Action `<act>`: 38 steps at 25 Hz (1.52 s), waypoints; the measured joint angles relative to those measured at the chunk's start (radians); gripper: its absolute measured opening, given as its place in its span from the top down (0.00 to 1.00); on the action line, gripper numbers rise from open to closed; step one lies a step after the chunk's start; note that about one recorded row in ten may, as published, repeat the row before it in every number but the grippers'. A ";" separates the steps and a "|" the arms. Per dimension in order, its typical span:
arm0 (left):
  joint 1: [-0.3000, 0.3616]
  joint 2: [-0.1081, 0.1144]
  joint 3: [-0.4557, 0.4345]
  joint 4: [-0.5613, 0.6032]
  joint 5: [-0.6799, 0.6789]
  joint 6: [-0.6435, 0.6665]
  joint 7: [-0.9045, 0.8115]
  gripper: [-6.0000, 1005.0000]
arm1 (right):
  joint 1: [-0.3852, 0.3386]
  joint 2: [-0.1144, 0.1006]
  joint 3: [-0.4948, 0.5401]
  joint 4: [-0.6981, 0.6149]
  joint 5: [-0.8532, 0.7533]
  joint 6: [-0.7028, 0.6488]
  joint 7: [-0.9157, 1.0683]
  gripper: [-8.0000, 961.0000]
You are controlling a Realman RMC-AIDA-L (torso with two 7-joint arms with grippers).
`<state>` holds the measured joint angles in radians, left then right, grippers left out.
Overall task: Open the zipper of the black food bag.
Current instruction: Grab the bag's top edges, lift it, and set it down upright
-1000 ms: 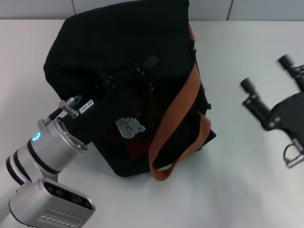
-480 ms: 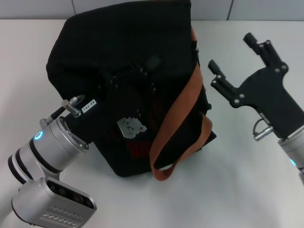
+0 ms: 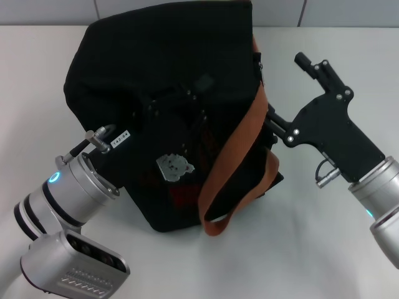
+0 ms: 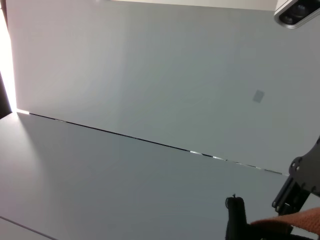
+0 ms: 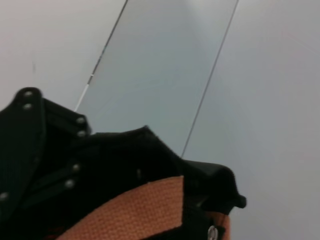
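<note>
The black food bag lies tilted in the middle of the table, its bear picture facing up. One brown strap handle runs across its right side and also shows in the right wrist view as a brown strap. The zipper follows the bag's right edge, with a small pull near the top. My left gripper is closed on the fabric of the bag's front, black on black. My right gripper is open at the bag's right side, its lower finger against the strap and its upper finger free.
A white table surrounds the bag, with a grey wall behind it. The left arm reaches in from the lower left. The right gripper's fingers show in the left wrist view.
My right gripper has swung in from the far right to the bag's right side and turned, its lower finger now at the strap. The left arm and bag shifted only slightly.
</note>
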<state>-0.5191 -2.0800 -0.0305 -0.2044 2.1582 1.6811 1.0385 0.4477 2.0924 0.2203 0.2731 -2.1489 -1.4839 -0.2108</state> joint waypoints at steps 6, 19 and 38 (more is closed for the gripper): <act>-0.001 0.000 0.000 -0.002 0.000 -0.003 0.000 0.89 | 0.009 0.000 0.042 0.002 0.002 0.012 0.000 0.15; -0.001 0.000 0.000 -0.003 0.000 -0.003 0.000 0.89 | 0.017 0.000 0.056 0.013 -0.021 0.029 -0.014 0.15; -0.006 0.000 -0.005 -0.003 0.016 -0.002 0.000 0.90 | 0.017 0.000 0.108 0.070 -0.064 0.111 -0.086 0.21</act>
<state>-0.5249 -2.0800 -0.0359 -0.2070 2.1746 1.6794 1.0385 0.4642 2.0924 0.3287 0.3434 -2.2127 -1.3734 -0.2967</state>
